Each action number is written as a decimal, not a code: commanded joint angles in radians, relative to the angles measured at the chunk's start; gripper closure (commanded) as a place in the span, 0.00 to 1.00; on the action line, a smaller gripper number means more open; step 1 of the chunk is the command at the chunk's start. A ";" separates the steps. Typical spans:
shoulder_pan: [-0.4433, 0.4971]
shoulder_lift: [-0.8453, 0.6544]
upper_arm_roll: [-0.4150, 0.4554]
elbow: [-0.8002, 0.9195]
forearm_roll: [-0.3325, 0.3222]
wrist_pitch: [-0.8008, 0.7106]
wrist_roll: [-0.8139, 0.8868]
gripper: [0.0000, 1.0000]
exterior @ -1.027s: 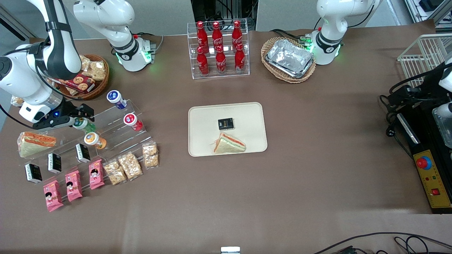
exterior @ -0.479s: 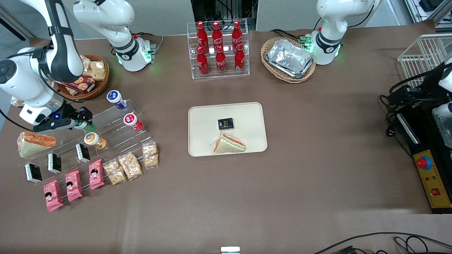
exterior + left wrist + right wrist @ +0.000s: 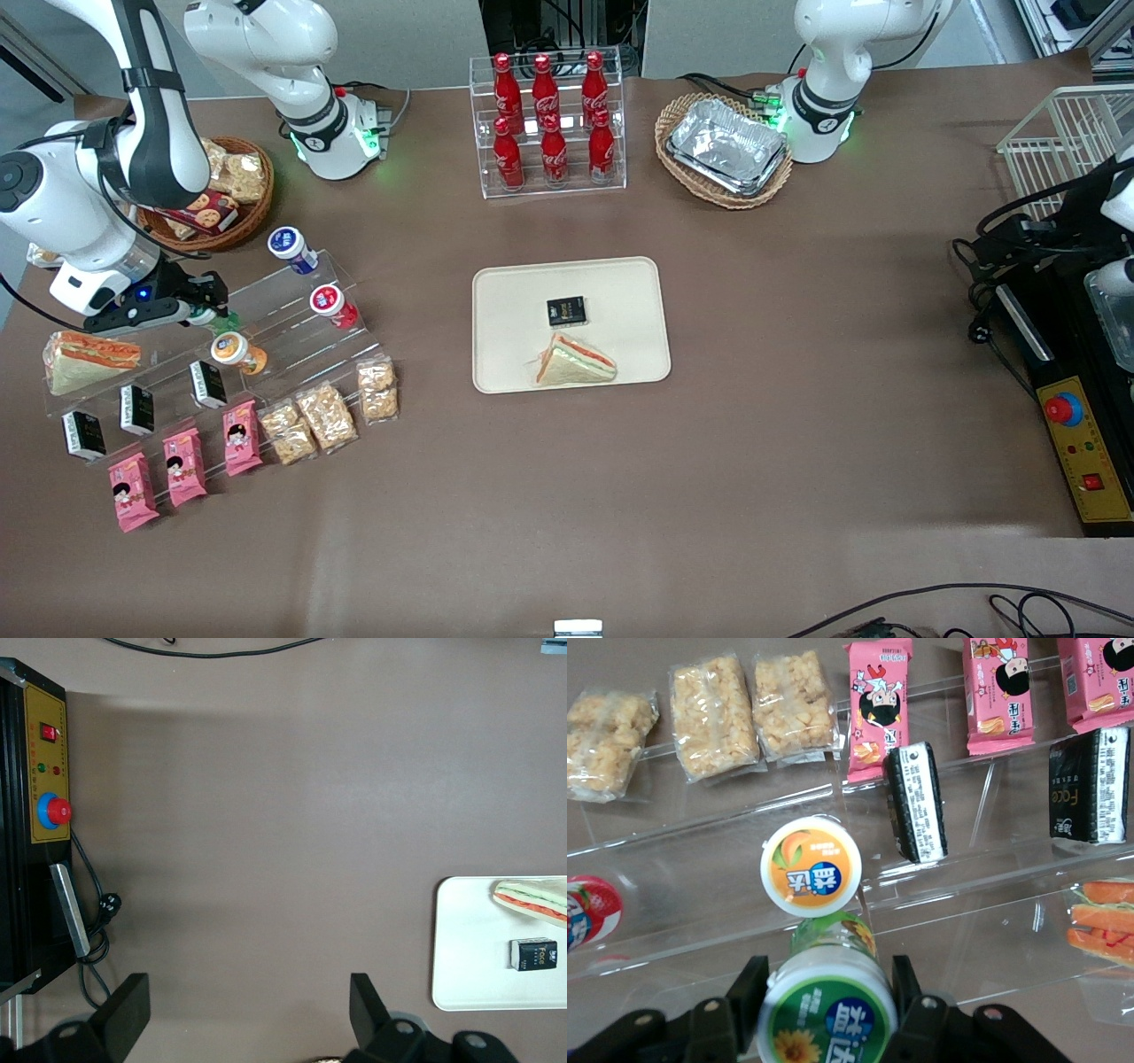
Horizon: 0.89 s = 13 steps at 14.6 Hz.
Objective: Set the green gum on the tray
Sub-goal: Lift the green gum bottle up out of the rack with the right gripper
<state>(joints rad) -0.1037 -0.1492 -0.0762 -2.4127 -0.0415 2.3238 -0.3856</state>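
Note:
The green gum (image 3: 827,1014), a green bottle with a white lid and a green-and-yellow label, lies on the clear acrylic stepped stand (image 3: 292,292) toward the working arm's end of the table. My gripper (image 3: 828,992) straddles its lid, one finger on each side, closing on it. In the front view the gripper (image 3: 205,312) covers most of the bottle; only a sliver of green (image 3: 227,321) shows. The cream tray (image 3: 505,292) lies at the table's middle, holding a small black box (image 3: 566,311) and a wrapped sandwich (image 3: 574,361). The tray also shows in the left wrist view (image 3: 461,939).
An orange-lidded bottle (image 3: 811,866) lies just beside the green gum, one step nearer the front camera. Red-lidded (image 3: 330,301) and blue-lidded (image 3: 289,244) bottles, black boxes, pink packets, snack bags and a sandwich (image 3: 89,359) share the stand. A cola rack (image 3: 549,124) and foil-tray basket (image 3: 725,146) stand farther back.
My gripper was already over the green gum a second ago and is now closing on it. Nothing else moved.

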 commanded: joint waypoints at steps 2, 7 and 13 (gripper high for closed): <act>-0.008 -0.007 0.001 -0.005 -0.014 0.009 -0.006 0.53; -0.007 -0.076 0.001 0.017 -0.015 -0.058 -0.013 0.64; 0.006 -0.145 0.038 0.318 -0.014 -0.508 -0.006 0.67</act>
<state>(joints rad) -0.1025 -0.2866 -0.0715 -2.2704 -0.0450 2.0289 -0.3917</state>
